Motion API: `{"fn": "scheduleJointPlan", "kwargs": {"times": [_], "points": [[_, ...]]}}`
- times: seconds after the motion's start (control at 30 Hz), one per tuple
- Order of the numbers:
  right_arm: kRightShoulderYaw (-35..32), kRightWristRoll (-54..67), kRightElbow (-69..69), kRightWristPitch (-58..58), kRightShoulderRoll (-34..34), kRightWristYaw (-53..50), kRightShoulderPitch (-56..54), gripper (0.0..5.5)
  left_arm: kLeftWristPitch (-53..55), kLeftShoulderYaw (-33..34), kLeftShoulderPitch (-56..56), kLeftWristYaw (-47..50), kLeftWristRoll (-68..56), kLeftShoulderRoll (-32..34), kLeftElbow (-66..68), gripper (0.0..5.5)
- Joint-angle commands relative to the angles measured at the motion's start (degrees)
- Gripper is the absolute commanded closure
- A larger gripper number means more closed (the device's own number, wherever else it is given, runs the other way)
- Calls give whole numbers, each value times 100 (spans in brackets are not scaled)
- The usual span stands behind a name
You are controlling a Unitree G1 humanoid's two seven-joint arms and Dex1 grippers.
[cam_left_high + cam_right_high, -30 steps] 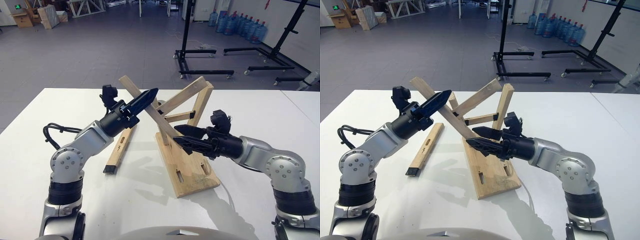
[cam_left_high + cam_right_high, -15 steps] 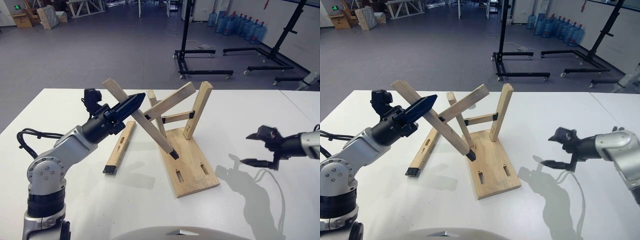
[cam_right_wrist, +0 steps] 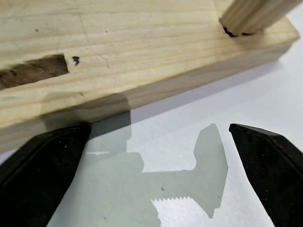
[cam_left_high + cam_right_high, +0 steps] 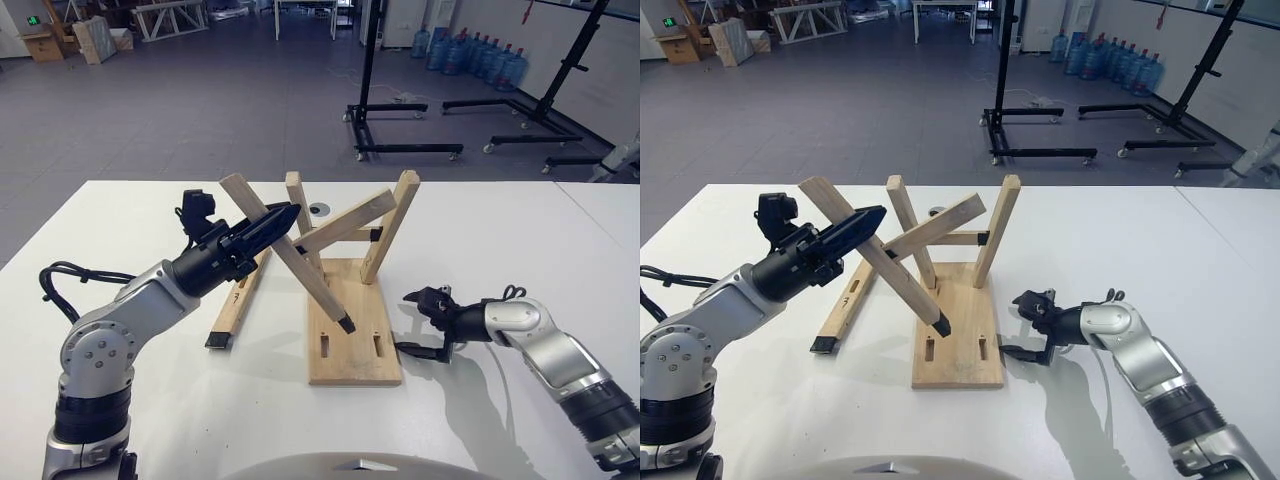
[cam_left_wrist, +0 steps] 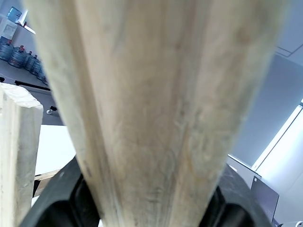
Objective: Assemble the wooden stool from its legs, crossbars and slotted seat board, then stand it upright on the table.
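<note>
Wide hall behind, grey floor, black wheeled frames (image 4: 410, 149) and a row of water bottles (image 4: 455, 45) at the far right. In front, a white worktop (image 4: 520, 230).

Flat at its middle, the slotted seat board (image 4: 355, 360), long axis running away from the robot, two open slots (image 4: 326, 342) near the close end. On the board's far end, two legs standing: a near-upright leg (image 4: 297, 195) and a right-tilted leg (image 4: 377, 258), with a short crossbar (image 4: 965, 238) between them.

In front of these, two more pieces raised off the worktop: a long leg (image 4: 310, 280) slanting from upper left down to a black-capped tip over the board, contact there not clear, and a crossbar rising to the right.

Left gripper (image 4: 285, 212) up on the high part of the long leg, jaws clamped on it, wood pressed between the black fingers (image 5: 52, 203) in the left wrist view.

Left of the board, flat on the worktop, a loose leg (image 4: 238, 300) with a slot in its face and a dark end toward the robot.

Right gripper (image 4: 408, 322) low over the worktop, about midway along the board's right edge, jaws spread wide apart. One fingertip (image 3: 52, 151) right at the board's side, the other well apart over bare worktop.
</note>
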Motion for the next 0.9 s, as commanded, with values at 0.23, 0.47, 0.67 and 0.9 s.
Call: {"fn": "scheduleJointPlan", "kwargs": {"times": [0.23,0.47,0.67,0.9], "points": [[-534,-15,654,326,-358,88,122,10,-149,-932,-749,-2419,2106,1360,313,337],[-587,76,520,480,52,-89,141,10,-663,-1487,-844,-3120,3128,876,703,337],[-597,111,384,553,188,-208,270,10,-659,-1253,-918,-3087,3192,575,900,337],[-588,91,426,564,241,-200,182,10,-702,-1514,-610,-3029,3446,102,826,337]]}}
